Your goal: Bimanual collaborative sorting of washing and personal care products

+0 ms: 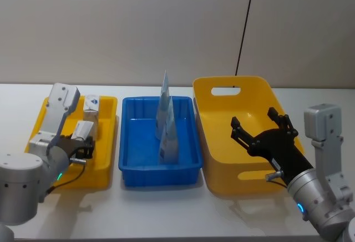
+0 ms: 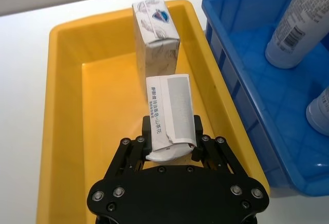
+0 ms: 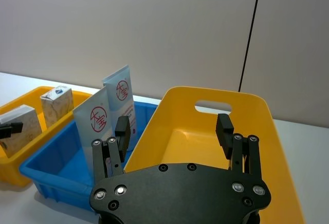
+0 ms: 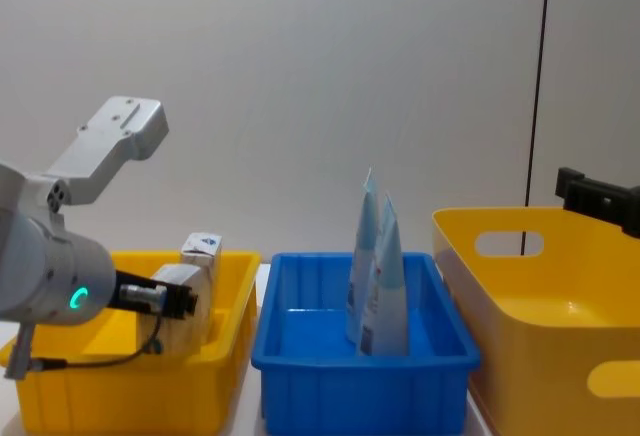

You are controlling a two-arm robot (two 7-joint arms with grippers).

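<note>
At the left of the head view, the left gripper reaches forward into the small yellow tray, its jaws pinching the near end of a beige carton held low between the walls. A second carton stands upright just beyond it at the tray's far end; whether the two touch cannot be told. Wider bare floor lies on the side away from the blue bin. In that bin, at centre, two tubes stand together, with open floor around them. At the right, the right gripper hovers over the large yellow bin, its jaws spread wide and holding nothing.
</note>
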